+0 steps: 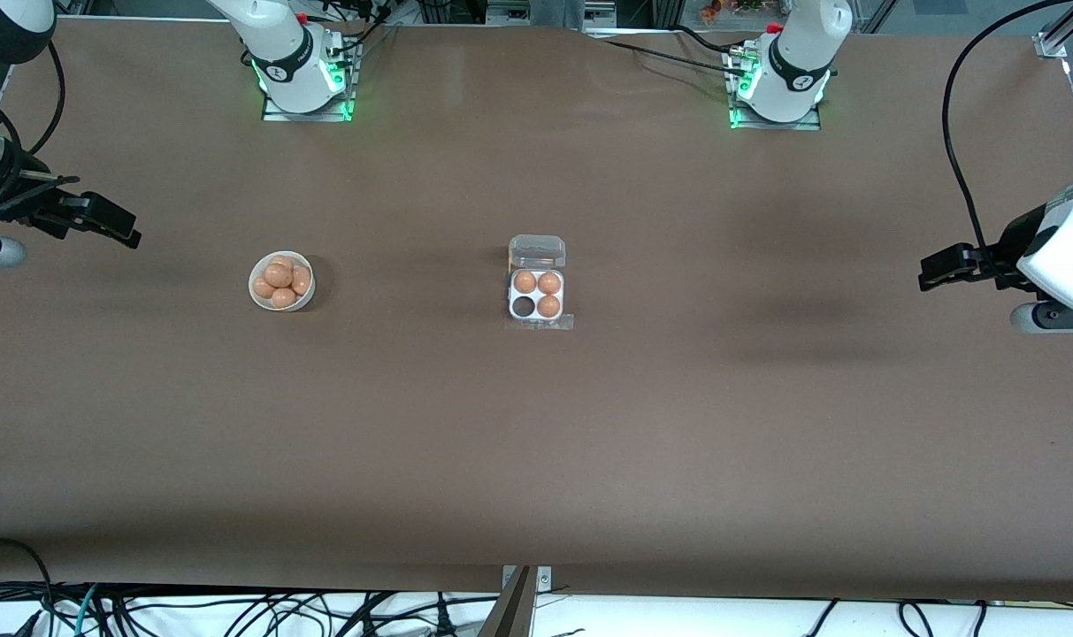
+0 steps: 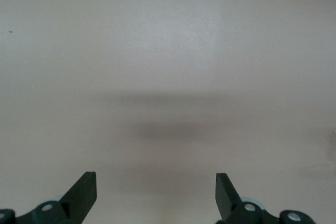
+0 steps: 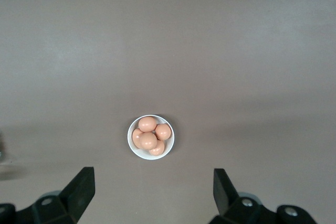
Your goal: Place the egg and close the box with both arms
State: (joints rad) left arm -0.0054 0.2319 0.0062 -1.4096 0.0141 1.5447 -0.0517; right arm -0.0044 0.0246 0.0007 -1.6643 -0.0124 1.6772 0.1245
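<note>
The clear egg box [image 1: 537, 292] lies open at the table's middle, its lid [image 1: 537, 251] folded back toward the robot bases. Three brown eggs fill three cells; the cell [image 1: 524, 306] nearest the front camera, on the right arm's side, is empty. A white bowl [image 1: 281, 281] holding several brown eggs [image 1: 279, 275] sits toward the right arm's end; it also shows in the right wrist view [image 3: 151, 137]. My right gripper [image 1: 116, 226] is open and empty, up at that end of the table. My left gripper [image 1: 938, 270] is open and empty over bare table at the left arm's end.
The brown table [image 1: 536, 442] is wide and flat. The arm bases [image 1: 306, 80] [image 1: 779, 88] stand along the edge farthest from the front camera. Cables [image 1: 235, 610] hang along the nearest edge.
</note>
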